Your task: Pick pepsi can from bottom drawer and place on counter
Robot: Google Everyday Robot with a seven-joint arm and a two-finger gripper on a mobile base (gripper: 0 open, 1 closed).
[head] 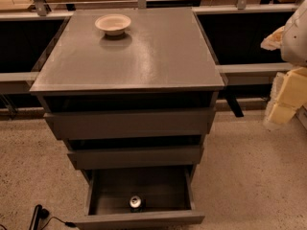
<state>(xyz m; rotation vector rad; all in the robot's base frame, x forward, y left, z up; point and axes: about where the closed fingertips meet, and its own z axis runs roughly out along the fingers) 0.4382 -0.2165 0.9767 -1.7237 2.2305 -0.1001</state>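
Dark blue body, shiny silver top: pepsi can (135,202) stands upright in the open bottom drawer (158,188), about midway left to right and just behind the near front panel. Drawer otherwise looks bare.

Jaws: partly in view. Cannot tell how far open they are or whether they hold anything. They show as a pale white and yellow bulk (292,42) at the right edge, well apart from the can.

Above the can: middle drawer (136,157) and top drawer (129,124), both pulled slightly forward, stepped back from the bottom one. Over them the grey tabletop (163,56), i.e. the counter, carrying a beige bowl (113,24) near the back edge, slightly left of centre. Black corded object (37,215) lies on the speckled floor, near left.

Judged risks:
- Can sits low between drawer walls and hard by the front panel. A descent slightly too near would strike the panel's rim; slightly too far brings the arm against the middle drawer's front.
- Smooth round can: an off-centre close would likely nudge it over or roll it toward the dim far end, under the overhang.
- Lifting straight toward the tabletop could clip the protruding drawer fronts or the tabletop's near lip. The can needs drawing out toward the near side first.
- Release too close to the near edge could let it topple off; too far back crowds the bowl.
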